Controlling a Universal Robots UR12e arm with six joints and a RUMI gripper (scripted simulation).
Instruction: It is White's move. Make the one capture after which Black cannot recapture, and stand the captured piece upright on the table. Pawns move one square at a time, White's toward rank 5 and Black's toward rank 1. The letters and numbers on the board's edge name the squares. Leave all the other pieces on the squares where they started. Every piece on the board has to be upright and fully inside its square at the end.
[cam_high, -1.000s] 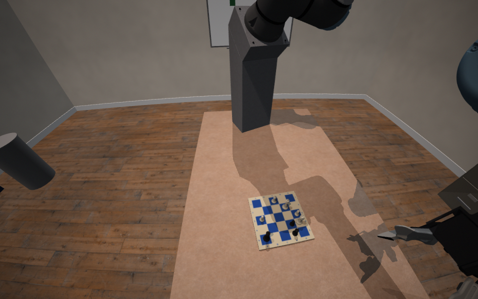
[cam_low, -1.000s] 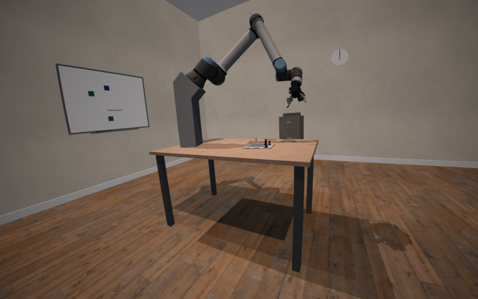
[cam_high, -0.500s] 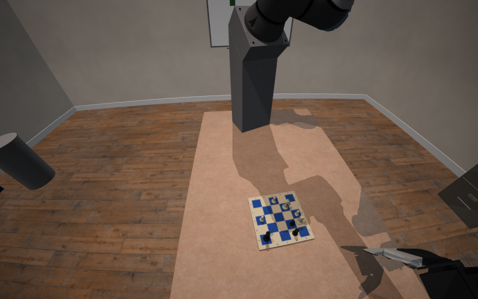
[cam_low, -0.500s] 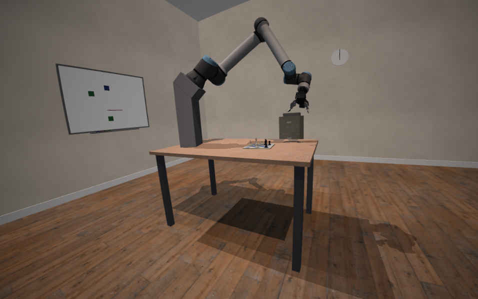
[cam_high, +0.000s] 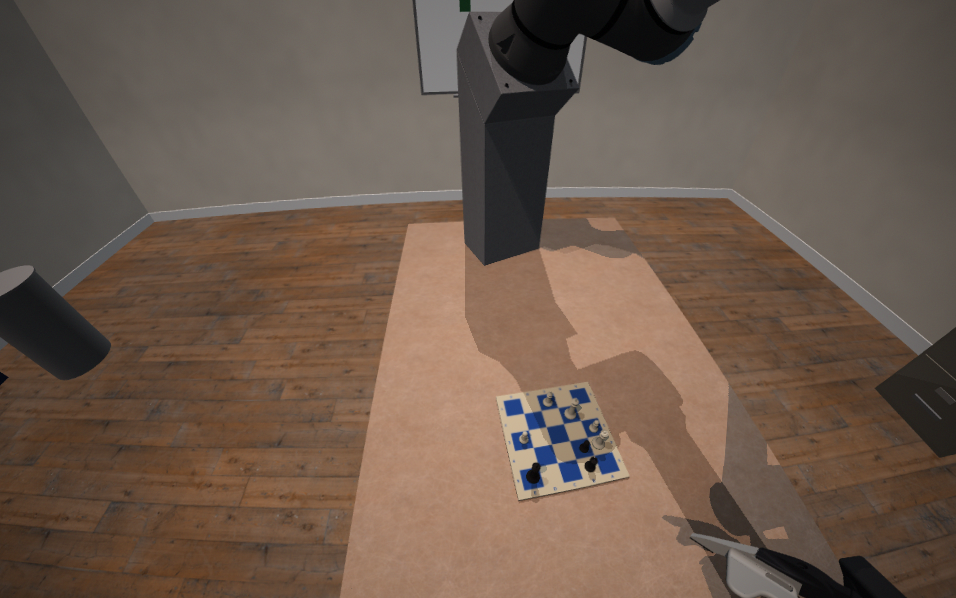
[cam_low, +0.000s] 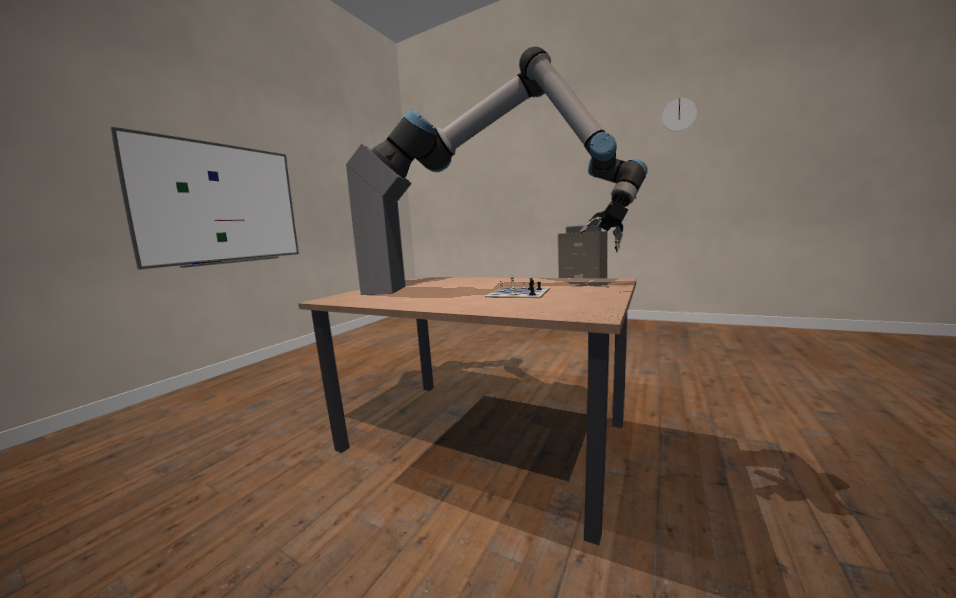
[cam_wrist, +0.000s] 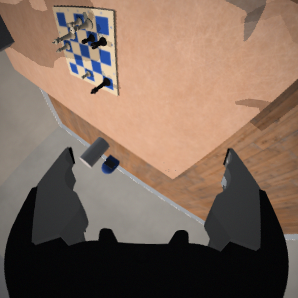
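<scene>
Chessboard set up, hand spread wide off to one side

The chessboard (cam_high: 619, 475) (cam_low: 493, 294) (cam_wrist: 114, 75) lies flat on the tabletop (cam_high: 423, 437) (cam_low: 451, 308) (cam_wrist: 165, 100), right of centre low in the top view and upper left in the wrist view. Its pieces stand spaced on squares, presumably so each reads as a chess position (letters too small to read). A tall black piece (cam_high: 533, 473) (cam_wrist: 101, 86) stands near one corner. The hand (cam_low: 600, 238) (cam_wrist: 148, 149), fingers spread around nothing, hangs well apart from the board, probably for clearance.

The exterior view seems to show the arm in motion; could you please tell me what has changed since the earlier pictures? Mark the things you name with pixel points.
The gripper (cam_high: 705, 541) (cam_low: 599, 240) (cam_wrist: 148, 149) has moved lower and farther right in the exterior view, tilting as it went. Nothing was gripped or released; it remains open. The chessboard (cam_high: 561, 451) (cam_low: 493, 294) (cam_wrist: 114, 60) and its pieces look unchanged.
</scene>
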